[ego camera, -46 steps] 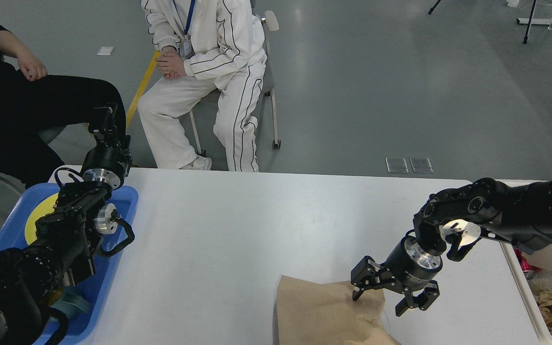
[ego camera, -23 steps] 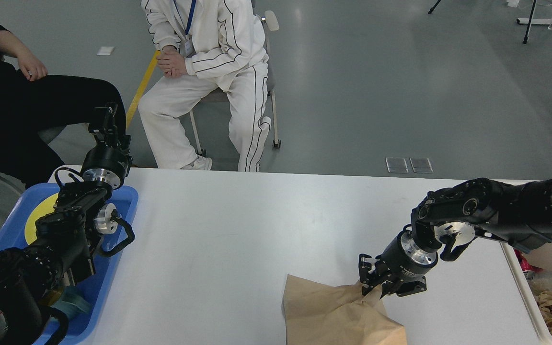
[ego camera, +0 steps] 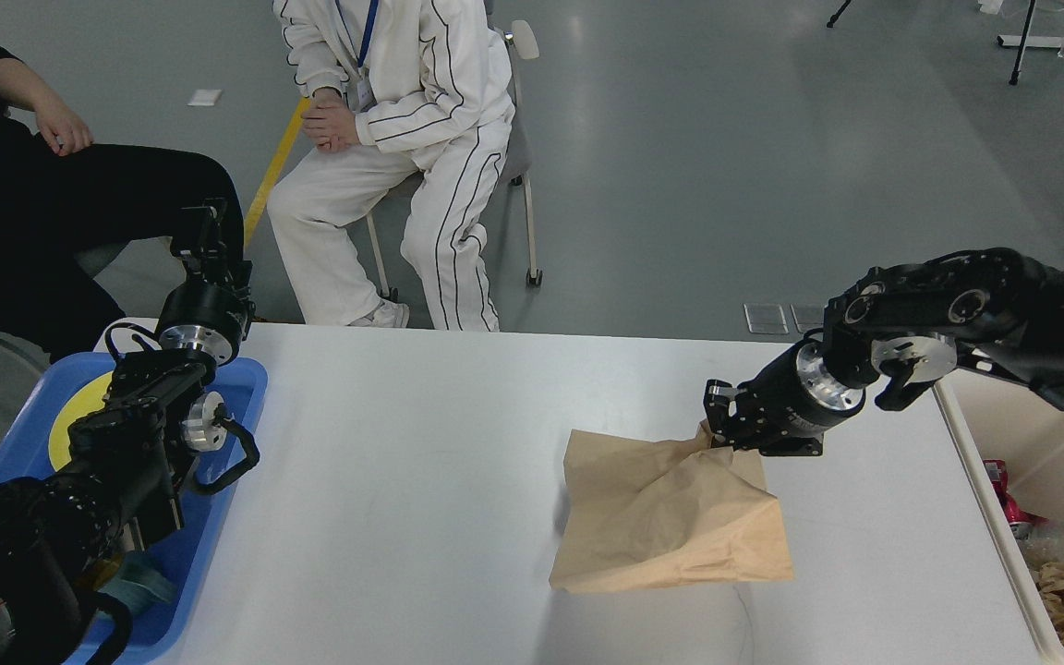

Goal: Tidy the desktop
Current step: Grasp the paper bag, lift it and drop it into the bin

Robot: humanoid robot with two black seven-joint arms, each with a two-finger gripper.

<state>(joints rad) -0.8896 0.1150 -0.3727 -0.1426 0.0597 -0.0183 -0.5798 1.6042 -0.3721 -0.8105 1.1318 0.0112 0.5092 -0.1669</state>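
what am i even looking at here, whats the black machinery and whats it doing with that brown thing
You are looking through a camera in a humanoid robot's head, aimed forward and down, so the two black arms coming in from the sides are the robot's own. Each ends in a two-finger gripper. The right gripper is pinched shut on a corner of a brown paper bag and holds that corner up off the desktop, the big white table. The left gripper points away at the far left, above a blue tray; it is too dark to tell whether it is open. At the right edge stands a beige bin with crumpled paper and other scraps in it. Two people sit beyond the table, watching. The job is tidying the table.
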